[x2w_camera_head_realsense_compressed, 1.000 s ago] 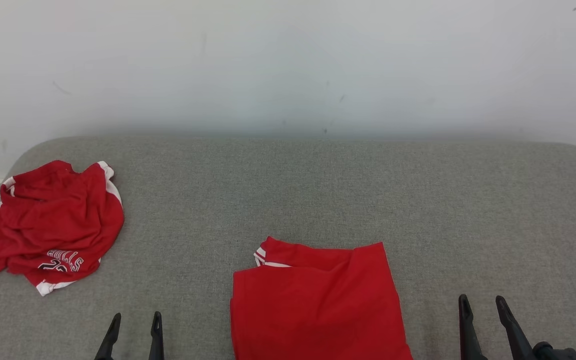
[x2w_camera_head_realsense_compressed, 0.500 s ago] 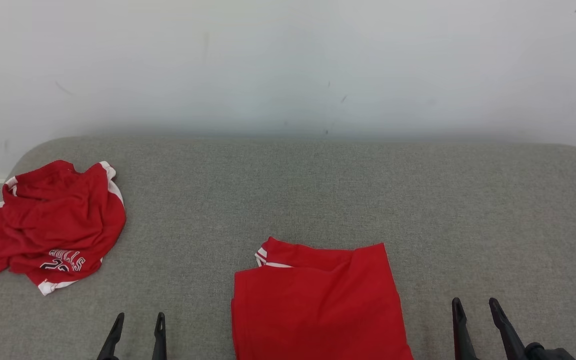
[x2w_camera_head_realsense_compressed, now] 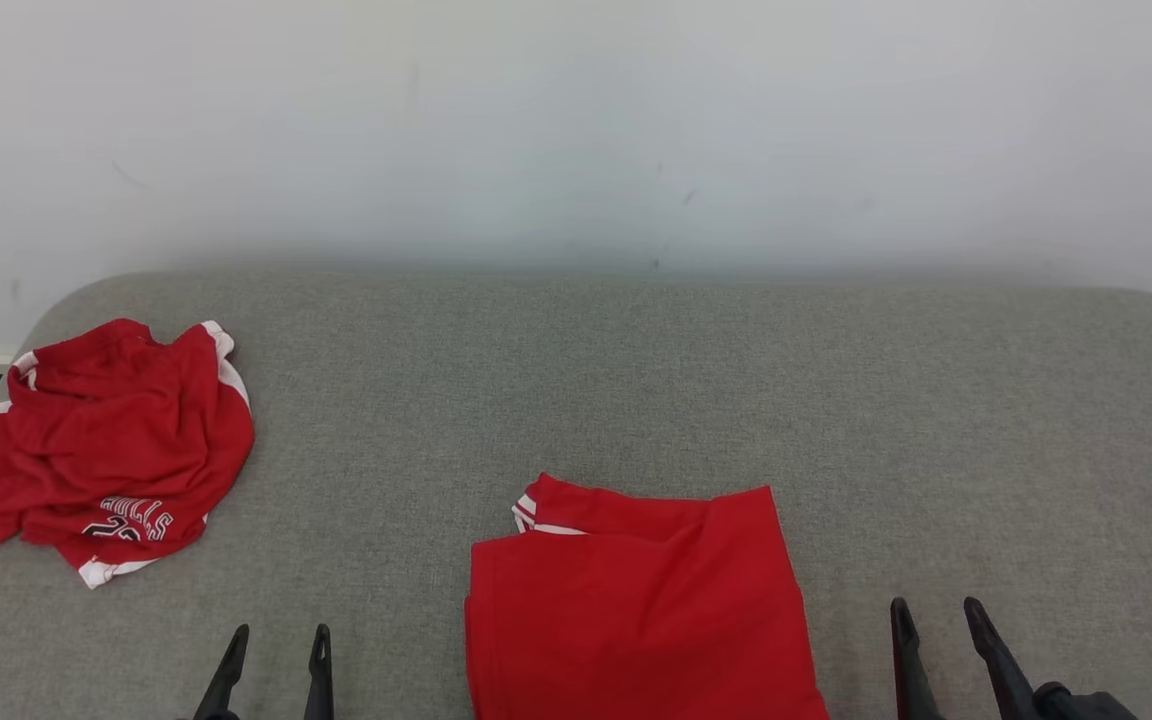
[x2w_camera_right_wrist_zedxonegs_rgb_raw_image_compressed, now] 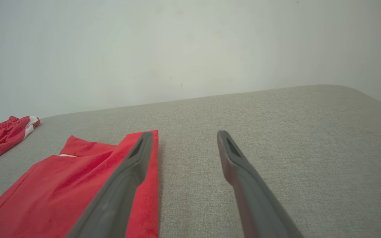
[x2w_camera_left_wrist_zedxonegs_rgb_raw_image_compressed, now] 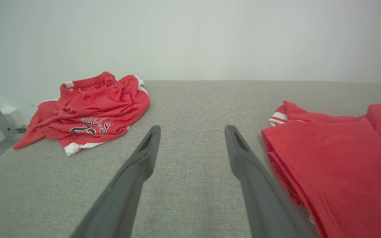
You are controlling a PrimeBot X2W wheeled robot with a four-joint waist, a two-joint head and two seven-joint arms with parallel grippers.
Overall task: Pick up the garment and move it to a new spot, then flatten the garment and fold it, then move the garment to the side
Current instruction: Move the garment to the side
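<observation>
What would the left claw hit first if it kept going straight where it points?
Probably just the grey cushion, then the white wall. The left gripper, open, points through the gap between the crumpled red garment and the folded red garment, missing both, though depth is hard to judge.

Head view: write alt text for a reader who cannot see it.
A folded red garment lies at the near middle of a grey padded surface, between the open left pincer and open right pincer. A crumpled red garment sits far left.
</observation>
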